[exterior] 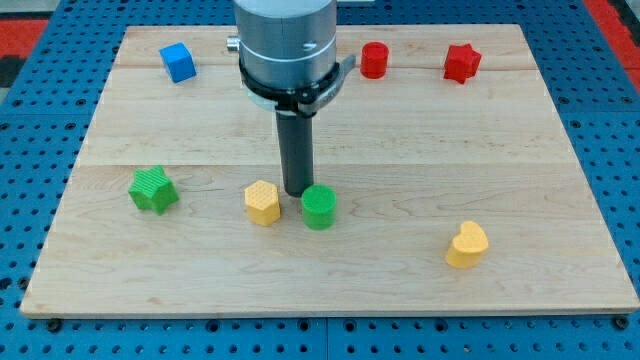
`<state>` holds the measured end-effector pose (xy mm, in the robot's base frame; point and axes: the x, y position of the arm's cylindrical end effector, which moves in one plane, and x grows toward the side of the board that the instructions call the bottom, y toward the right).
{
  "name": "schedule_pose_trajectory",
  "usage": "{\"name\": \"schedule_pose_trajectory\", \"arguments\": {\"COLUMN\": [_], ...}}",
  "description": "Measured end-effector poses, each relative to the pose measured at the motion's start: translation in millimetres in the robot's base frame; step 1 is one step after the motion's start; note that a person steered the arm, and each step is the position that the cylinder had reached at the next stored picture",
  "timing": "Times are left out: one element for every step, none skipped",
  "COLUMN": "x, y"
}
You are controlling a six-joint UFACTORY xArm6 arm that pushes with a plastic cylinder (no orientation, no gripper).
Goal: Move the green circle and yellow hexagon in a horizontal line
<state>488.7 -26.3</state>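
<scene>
The green circle (319, 207) sits low on the board, a little right of centre. The yellow hexagon (262, 202) lies just to its left, at nearly the same height in the view, with a small gap between them. My tip (296, 192) stands just above that gap, close to the upper left edge of the green circle and the upper right of the yellow hexagon. I cannot tell if it touches either block.
A green star (153, 189) lies at the view's left. A yellow heart (467, 245) lies at the lower right. A blue cube (178, 62), a red cylinder (374, 60) and a red star (461, 63) stand along the top of the wooden board (540, 150).
</scene>
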Motion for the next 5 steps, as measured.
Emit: {"name": "schedule_pose_trajectory", "arguments": {"x": [13,33,47,36,26], "y": [26,8,-31,-62,-57]}}
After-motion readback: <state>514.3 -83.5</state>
